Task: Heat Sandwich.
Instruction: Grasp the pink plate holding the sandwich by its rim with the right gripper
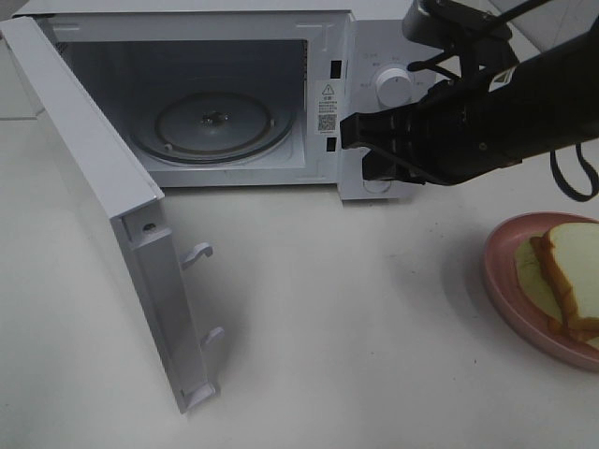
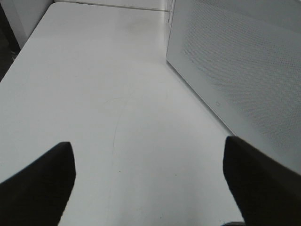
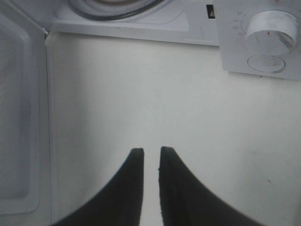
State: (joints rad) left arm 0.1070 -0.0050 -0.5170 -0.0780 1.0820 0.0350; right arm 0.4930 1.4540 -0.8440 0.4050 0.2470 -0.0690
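Right gripper (image 3: pixel 149 151): mine. Jaws narrow, a slim gap with nothing in it. Tips point at the microwave (image 1: pixel 328 56) front, above the table (image 1: pixel 356 327).
Sandwich (image 1: pixel 571 271): on the plate (image 1: pixel 498 281) at the table's right edge, behind my tips and well apart. Slices are square, so no long axis to favour. Right arm is nearer, I judge.
Left gripper (image 2: pixel 148 150): wide, empty, beside the door (image 1: pixel 84 168).
Room: door swung out, turntable (image 1: pixel 213 126) bare, nothing between plate and oven mouth.
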